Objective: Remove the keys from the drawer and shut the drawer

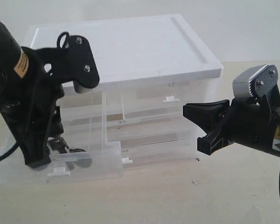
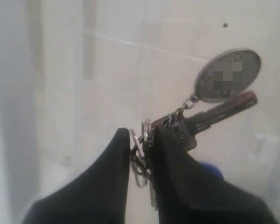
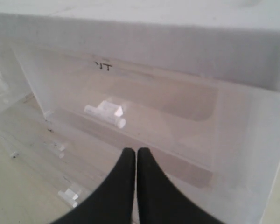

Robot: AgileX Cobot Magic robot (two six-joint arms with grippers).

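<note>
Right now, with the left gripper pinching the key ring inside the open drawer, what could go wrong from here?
1. The left gripper pinches only the thin ring at its fingertips, so the keys may slip on lifting.
2. The grey oval tag and keys trail sideways and could snag the wall of the drawer on the way out.
3. The shut right gripper faces another drawer, already closed; pushing there would leave the open one out.

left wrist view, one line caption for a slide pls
Left gripper, jaws shut on the ring of the keys, inside the translucent drawer, with the grey oval tag beyond.
</note>
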